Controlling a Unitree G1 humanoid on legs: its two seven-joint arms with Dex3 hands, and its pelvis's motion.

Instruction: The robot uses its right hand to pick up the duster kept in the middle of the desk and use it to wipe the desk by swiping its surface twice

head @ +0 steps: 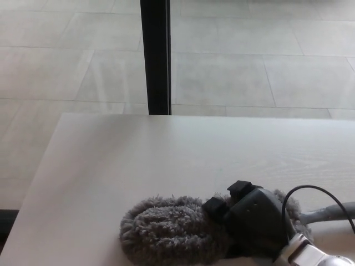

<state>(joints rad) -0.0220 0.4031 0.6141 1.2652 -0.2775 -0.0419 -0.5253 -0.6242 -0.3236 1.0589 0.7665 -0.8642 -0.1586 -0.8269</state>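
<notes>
A fluffy grey duster lies on the pale desk near its front edge, its grey handle reaching off to the right. My right hand, black, sits on top of the duster's right half with its fingers curled down into the fluff, shut on it. A black cable loops over the wrist. My left hand is out of sight.
Behind the desk a black vertical post stands against a glass wall, with grey floor tiles beyond. The desk's left edge runs diagonally from the far left corner toward the lower left of the picture.
</notes>
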